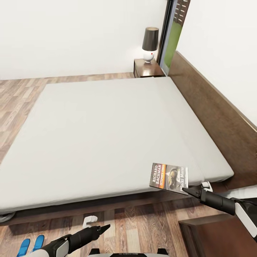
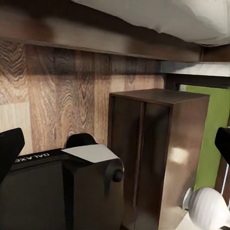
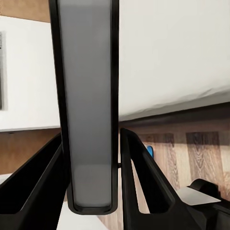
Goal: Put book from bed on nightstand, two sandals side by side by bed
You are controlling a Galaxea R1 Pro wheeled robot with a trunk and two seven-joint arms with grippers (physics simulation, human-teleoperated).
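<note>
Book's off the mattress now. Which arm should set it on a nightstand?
Right. The right gripper already pinches the book by its edge, and a dark wooden top, probably a nightstand, lies just below it. The left gripper holds nothing and hangs low over the floor, near the sandals.

Bare off-white bed [image 1: 107, 135]; 2 blue sandals [image 1: 31, 245] on plank floor [image 1: 142, 225]

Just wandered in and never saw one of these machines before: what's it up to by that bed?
The robot's right gripper is pinching a paperback book by its edge and holding it in the air over the near corner of the bed. Its left gripper hangs over the wooden floor holding nothing. A pair of blue sandals lies on the floor beside the bed. A nightstand with a lamp stands at the far side.
</note>
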